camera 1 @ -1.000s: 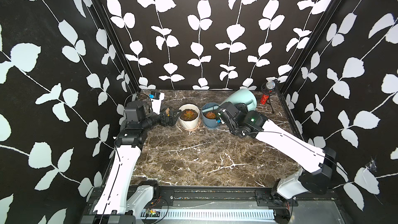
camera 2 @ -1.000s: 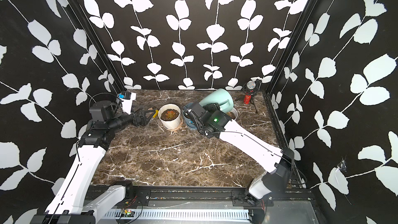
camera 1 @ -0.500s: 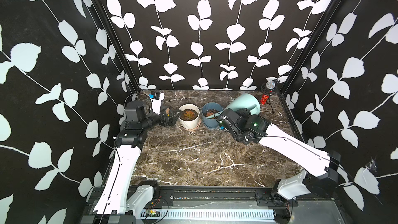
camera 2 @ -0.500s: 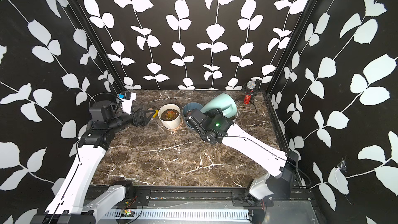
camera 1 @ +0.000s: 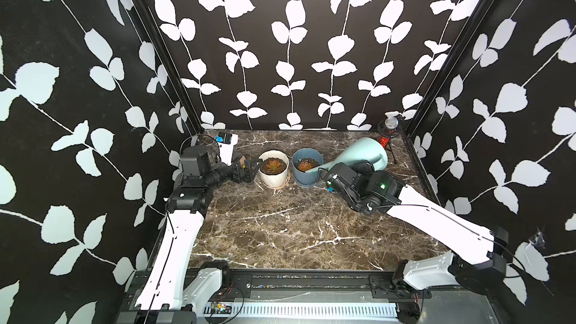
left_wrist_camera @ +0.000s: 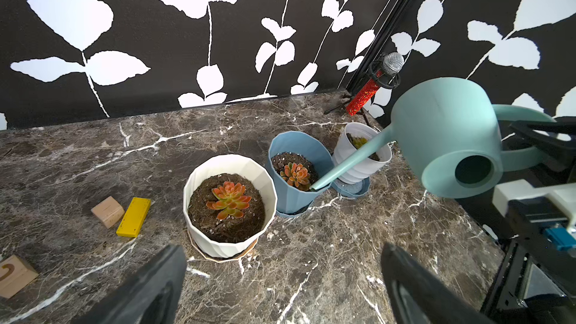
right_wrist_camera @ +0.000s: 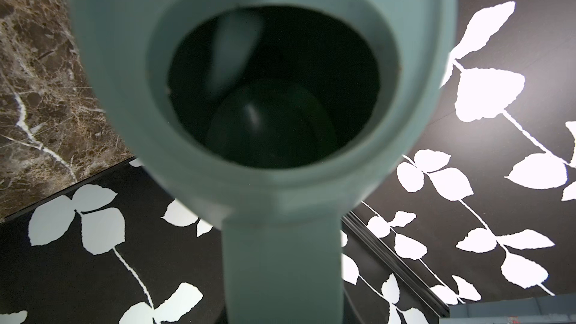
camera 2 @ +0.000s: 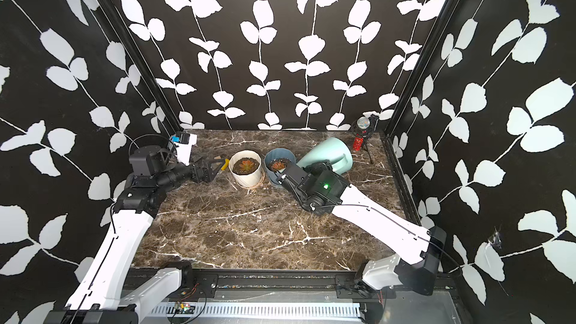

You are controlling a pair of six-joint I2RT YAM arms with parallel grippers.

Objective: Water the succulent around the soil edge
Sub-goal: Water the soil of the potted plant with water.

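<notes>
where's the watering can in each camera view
top view: watering can tilted, back right of table, spout at blue pot
top view: watering can same spot, beside blue pot
left wrist: watering can, spout tip over blue pot
right wrist: watering can close up, filling most of frame
landmark: blue pot, missing only from right wrist

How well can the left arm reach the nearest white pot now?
Probably yes. The left end effector is open and faces the white pot from close by, with only bare table between them. The watering can is beyond it, tipped toward the blue pot.
</notes>
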